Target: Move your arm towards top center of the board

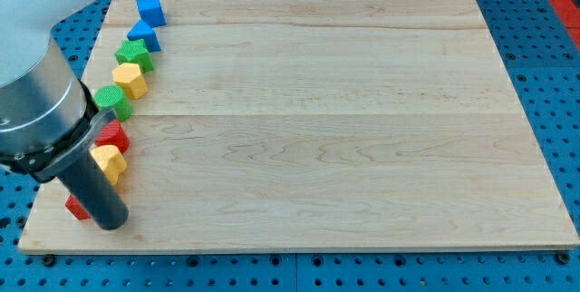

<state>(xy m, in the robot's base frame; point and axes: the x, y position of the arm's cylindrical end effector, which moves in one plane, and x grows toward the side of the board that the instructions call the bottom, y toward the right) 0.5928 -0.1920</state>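
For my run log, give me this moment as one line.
my tip: bottom left, beside red block | blocks: lined along wooden board's left edge | goal: top center, not reached

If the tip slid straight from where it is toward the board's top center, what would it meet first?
Nothing, it seems: my tip sits at the board's bottom left, the blocks lined up along the left edge, off that line.

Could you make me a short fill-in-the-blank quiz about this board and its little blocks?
1. All the blocks lie along the board's ____ edge in the view.
2. The block nearest the view's top is a ____ cube.
3. My tip sits at the view's bottom left, beside a ____ block.
4. The top centre of the board holds ____ blocks.

Missing words: left; blue; red; no
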